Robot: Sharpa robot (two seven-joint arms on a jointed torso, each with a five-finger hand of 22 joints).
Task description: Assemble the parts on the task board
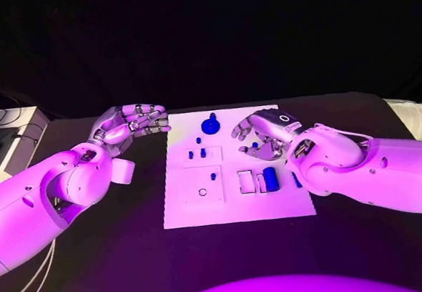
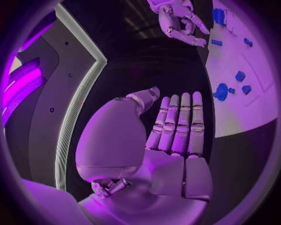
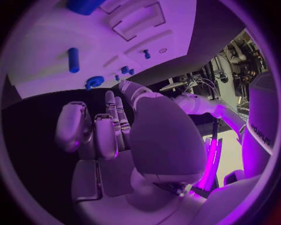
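Head view: the task board [image 1: 238, 211] lies in the middle of the black table [image 1: 102, 275], with small blue parts near its far edge, the round part [image 1: 211, 126] among them, and a blue cylinder [image 1: 269, 178] lower down beside a white block. The left hand [image 1: 125, 124] hangs off the board's left edge, fingers nearly straight; I judge it is waiting clear.

The right hand [image 1: 262, 136] hovers over the board's upper right, probably to reach a part.

Left wrist view: the left hand [image 2: 170, 136] shows flat, straight, close-set fingers holding nothing.

Right wrist view: the right hand [image 3: 117, 136] has partly bent fingers, empty, above the board.
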